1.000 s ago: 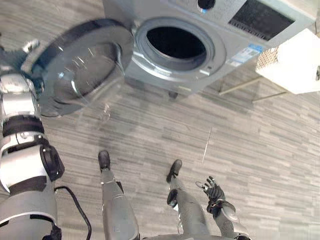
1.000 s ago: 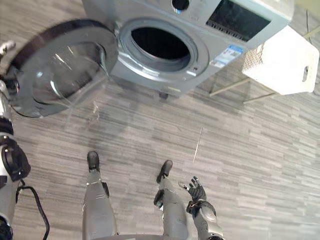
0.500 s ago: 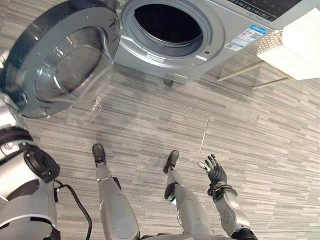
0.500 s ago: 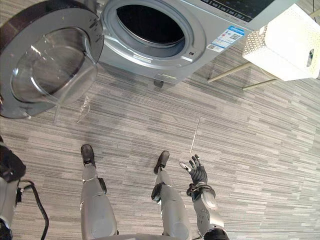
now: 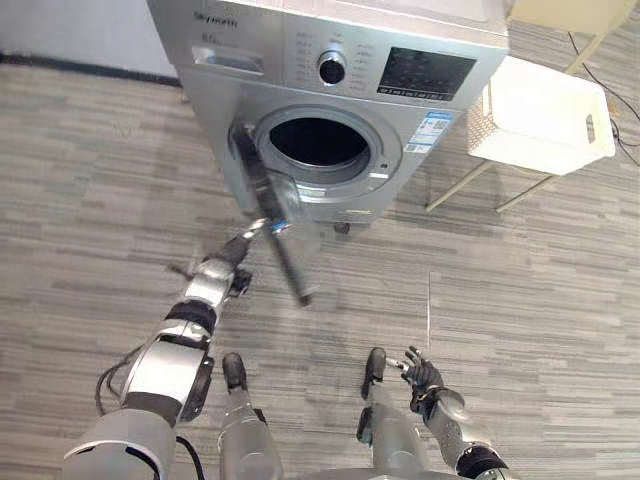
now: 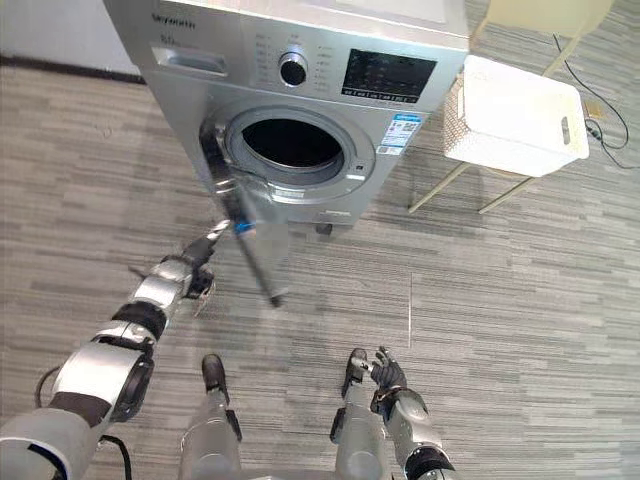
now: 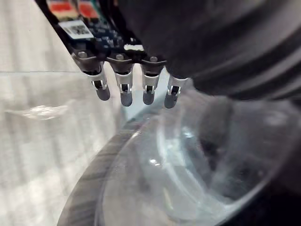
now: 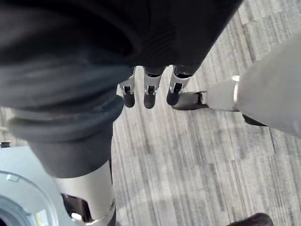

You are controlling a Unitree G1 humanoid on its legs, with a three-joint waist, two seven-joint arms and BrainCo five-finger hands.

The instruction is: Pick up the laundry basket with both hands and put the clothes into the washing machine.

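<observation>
The silver washing machine (image 5: 330, 70) stands ahead with its round drum opening (image 5: 318, 142) dark and uncovered. Its glass door (image 5: 272, 225) swings out toward me and shows edge-on. My left hand (image 5: 238, 252) reaches forward and rests straight fingers (image 7: 123, 89) against the door's glass (image 7: 188, 165). The white laundry basket (image 5: 540, 115) sits raised to the right of the machine, apart from both hands. My right hand (image 5: 424, 375) hangs low by my right side, fingers (image 8: 148, 94) relaxed and holding nothing.
The basket rests on a stand with thin pale legs (image 5: 462, 186). A thin black cable (image 5: 598, 72) runs on the floor behind the basket. Grey plank flooring (image 5: 530, 300) lies open between me and the basket.
The camera has pulled back and tilted up, showing the whole machine. The door has swung from facing me at the left to edge-on, with my left hand stretched out against it.
</observation>
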